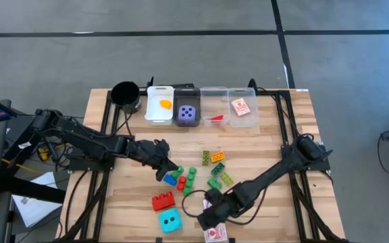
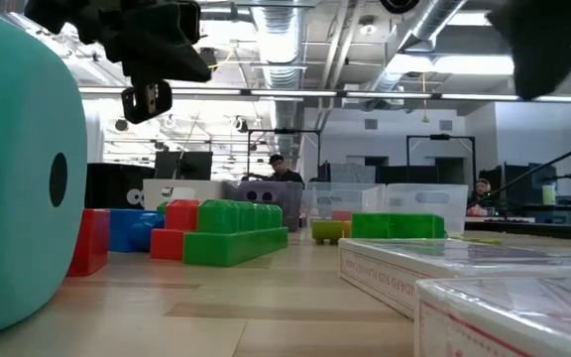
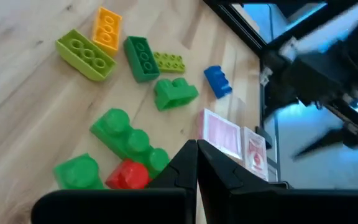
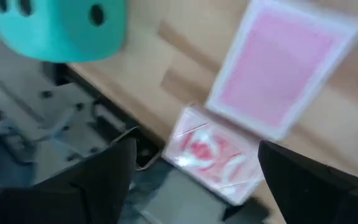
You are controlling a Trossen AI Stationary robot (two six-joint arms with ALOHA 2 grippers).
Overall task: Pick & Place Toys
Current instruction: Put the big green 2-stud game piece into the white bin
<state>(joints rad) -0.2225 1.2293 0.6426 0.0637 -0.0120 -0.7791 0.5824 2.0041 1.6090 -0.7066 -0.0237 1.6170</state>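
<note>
Wooden slats form the surface (image 1: 275, 145), with a row of bins (image 1: 201, 108) and a black cup (image 1: 125, 93) along its far edge; three bins already hold an orange piece, a purple die (image 1: 187, 113) and a red-white card (image 1: 240, 106).

Landmark for what follows: the cyan die (image 1: 169, 219), near the front edge.

Right tool (image 1: 210, 217): fingers apart, empty, passing just right of the cyan die, directly above two cards. In the right wrist view a clear-wrapped red-white card (image 4: 213, 158) sits between the spread fingers at the surface's edge, touching or overlapping a pink-backed card (image 4: 284, 78).

Left tool (image 1: 166, 170): fingers together, holding nothing visible, beyond the cyan die, over the blue brick (image 1: 170, 179) and green bricks (image 1: 189, 177). A red brick (image 1: 163, 200) lies just beyond the die.

Judgement: the step in hand appears to be a pass over the cards towards the bricks. Recommendations:
- Descend squarely so both fingers straddle one brick only; the neighbouring brick may drag along.
- The near card is a boxed deck with clear thickness, so pass well above it.
- The card lies at the surface's edge; a sideways push could slide it off.
- Keep clear of the cyan die.
</note>
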